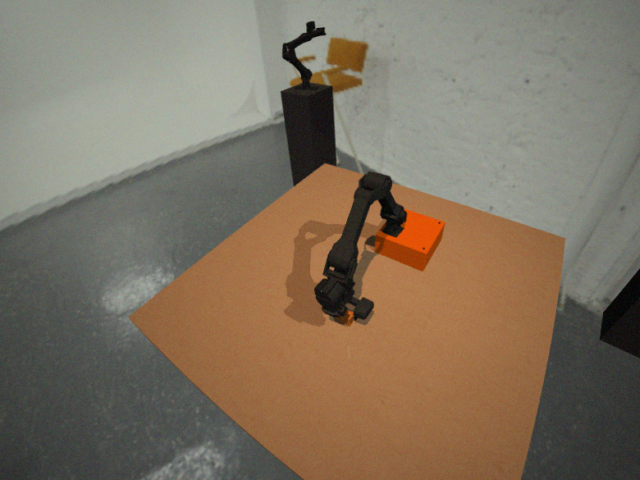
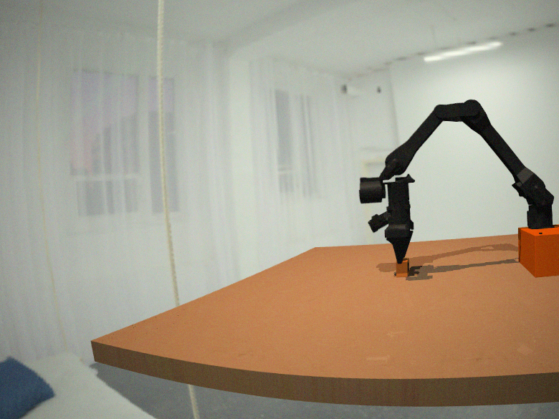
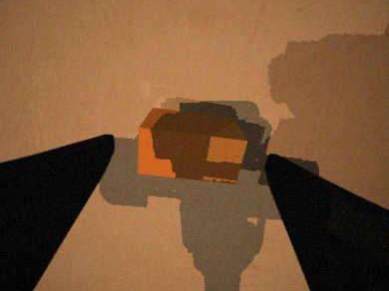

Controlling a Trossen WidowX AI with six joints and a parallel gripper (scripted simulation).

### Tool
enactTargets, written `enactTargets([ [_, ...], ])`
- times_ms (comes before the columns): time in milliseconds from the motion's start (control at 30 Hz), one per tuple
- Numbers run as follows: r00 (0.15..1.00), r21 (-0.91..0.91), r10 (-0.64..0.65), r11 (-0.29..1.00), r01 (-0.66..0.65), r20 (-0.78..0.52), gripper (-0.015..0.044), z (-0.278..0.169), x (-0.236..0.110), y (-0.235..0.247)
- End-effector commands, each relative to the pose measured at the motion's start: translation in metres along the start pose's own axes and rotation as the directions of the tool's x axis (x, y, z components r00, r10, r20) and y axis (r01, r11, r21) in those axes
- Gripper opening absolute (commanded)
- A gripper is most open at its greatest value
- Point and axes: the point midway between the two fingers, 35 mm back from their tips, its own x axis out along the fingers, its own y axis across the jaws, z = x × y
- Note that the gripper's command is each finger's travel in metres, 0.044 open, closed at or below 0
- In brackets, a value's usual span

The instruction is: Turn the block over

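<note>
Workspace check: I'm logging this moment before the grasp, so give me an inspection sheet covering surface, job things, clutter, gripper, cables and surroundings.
Surface: brown table, flat, carrying the arm's shadow.
Job's things: small orange block resting on the table, mostly shaded; no marking can be made out.
Clutter: nothing seen on the table besides the orange base box that the arm stands on.
Gripper: gripper open, pointing down, low over the block; its dark fingers stand on either side of the block, apart from it.
Cables: a pale rope hangs in front of the exterior view, away from the arm.
Surroundings: dark pedestal with a second small arm, white walls, grey floor.
</note>
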Motion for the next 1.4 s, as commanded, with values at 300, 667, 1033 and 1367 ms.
enactTargets([
  [300,1.0,0.002,0.003,1.0,-0.003,-0.011,0.0335,-0.004,0.016,0.0],
  [667,1.0,0.002,0.003,1.0,-0.003,-0.011,0.0222,-0.004,0.016,0.0],
  [1033,1.0,0.002,0.003,1.0,-0.003,-0.011,0.0149,-0.004,0.016,0.0],
  [1367,1.0,0.002,0.003,1.0,-0.003,-0.011,0.0,-0.003,-0.014,0.0],
])
